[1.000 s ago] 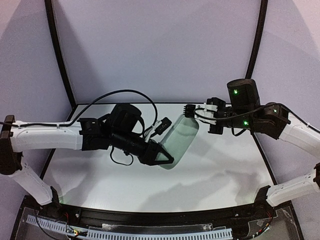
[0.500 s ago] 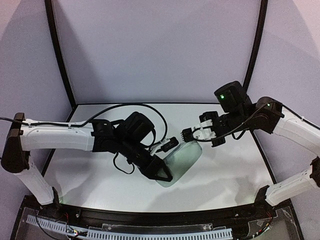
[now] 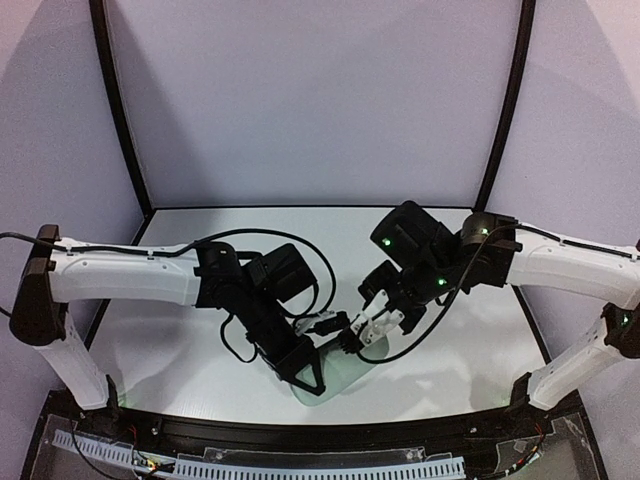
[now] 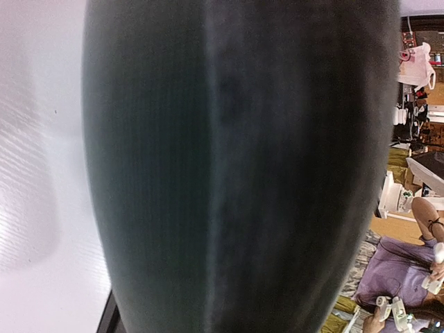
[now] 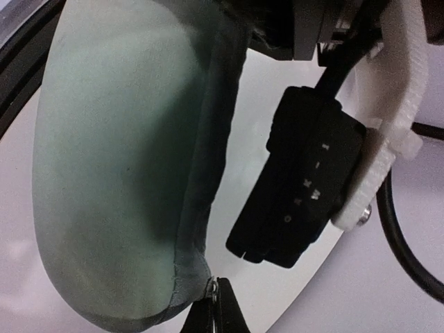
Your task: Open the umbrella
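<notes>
Pincer check from overhead: found left pincer clamped across a pale mint, rounded-oblong storage case, low at the near edge of the counter; cannot tell whether resting on it or held just clear. Found right pincer clenched, tips together, right beside the case's far end. Confirmed on the right wrist view: closed tips touching the stitched seam where the case's fabric skin gathers to a corner; cannot tell whether a zip pull or tab is pinched there. From the left wrist: nothing but the case's shadowed side, dark with one lengthwise ridge, filling most of the view. No sight of the umbrella in any view: no canopy, no shaft, no handle. Judged to be shut away inside the case, though unable to confirm from these views. Progress judged early. Done so far: case gripped and presented between the two arms, second pincer brought to the seam. Not yet done: seam shows no visible gap, nothing drawn out. Left to do, on this reading: part the case, withdraw the umbrella, release any strap, extend the shaft, spread the canopy. Most of the task judged to lie ahead.
</notes>
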You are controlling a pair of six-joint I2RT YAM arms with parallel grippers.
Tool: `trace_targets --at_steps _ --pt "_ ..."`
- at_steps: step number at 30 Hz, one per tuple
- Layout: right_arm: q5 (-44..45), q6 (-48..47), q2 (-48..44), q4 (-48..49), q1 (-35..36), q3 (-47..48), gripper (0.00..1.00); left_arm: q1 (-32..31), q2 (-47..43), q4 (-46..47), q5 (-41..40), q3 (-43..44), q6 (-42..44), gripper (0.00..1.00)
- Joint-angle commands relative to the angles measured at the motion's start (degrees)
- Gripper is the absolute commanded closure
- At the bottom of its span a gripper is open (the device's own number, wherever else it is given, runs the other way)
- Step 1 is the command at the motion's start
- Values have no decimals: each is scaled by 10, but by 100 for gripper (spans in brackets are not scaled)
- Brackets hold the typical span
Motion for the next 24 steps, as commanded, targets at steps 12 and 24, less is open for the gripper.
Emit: trace_targets --at_steps 12,24 --pt "-223 127 -7 348 63 3 100 -3 10 136 -46 -2 -83 99" --pt "-142 161 -34 371 62 -16 100 -3 -8 183 -95 -25 -102 99"
